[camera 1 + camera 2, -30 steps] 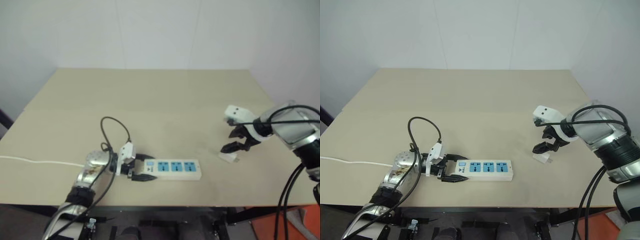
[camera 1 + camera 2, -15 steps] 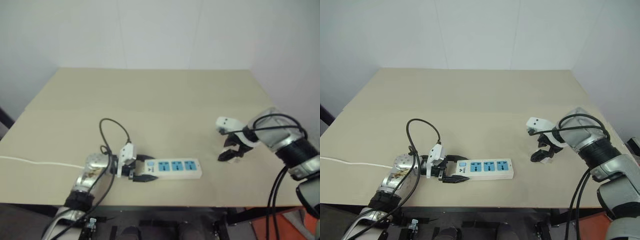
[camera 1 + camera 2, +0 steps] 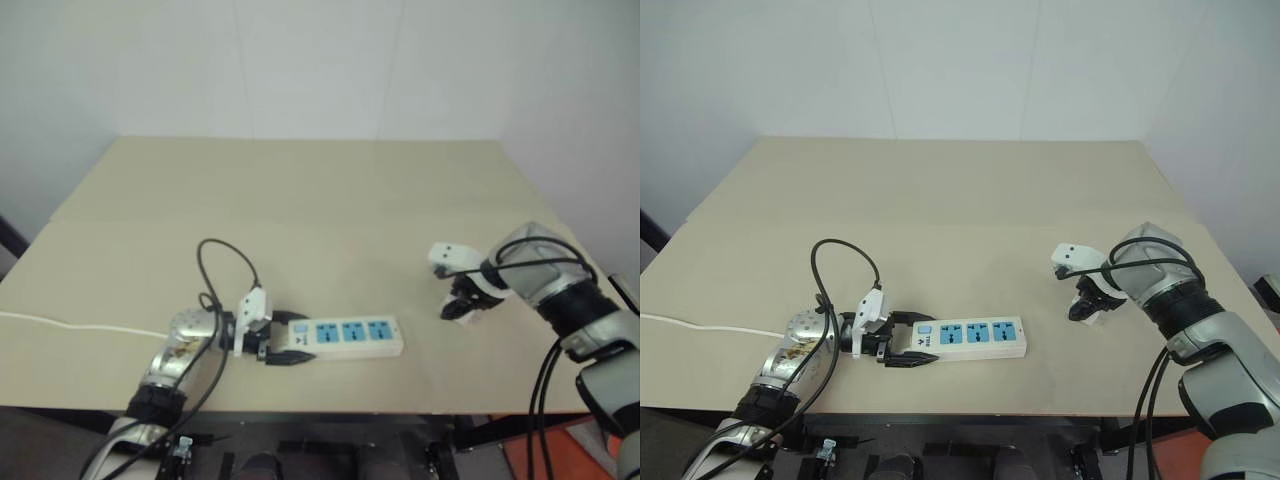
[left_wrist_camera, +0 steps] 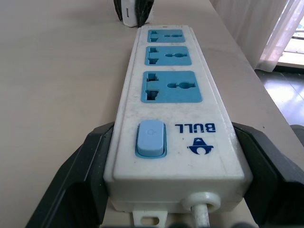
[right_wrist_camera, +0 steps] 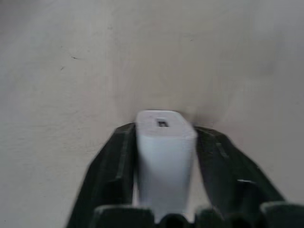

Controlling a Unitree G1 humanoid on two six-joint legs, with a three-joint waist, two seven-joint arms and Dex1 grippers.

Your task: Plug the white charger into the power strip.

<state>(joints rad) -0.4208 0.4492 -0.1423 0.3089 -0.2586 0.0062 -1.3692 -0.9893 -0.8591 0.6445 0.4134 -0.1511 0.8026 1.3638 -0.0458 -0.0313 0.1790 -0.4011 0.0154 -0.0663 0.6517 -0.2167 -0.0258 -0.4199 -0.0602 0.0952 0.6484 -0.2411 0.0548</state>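
Note:
The power strip lies flat near the table's front edge, a long white bar with three blue sockets. My left gripper is shut on its switch end, one black finger on each long side. To the right of the strip, my right gripper points down at the table and is shut on the white charger, a small white block squeezed between the two black fingers. The charger rests at the tabletop, about a hand's width from the strip's far end.
The strip's thin white cord runs off to the left along the beige table. A black cable loops up over my left wrist. A white wall rises behind the table's far edge.
My right gripper sank onto the charger and its open fingers shut on it. The left gripper and the strip stayed put.

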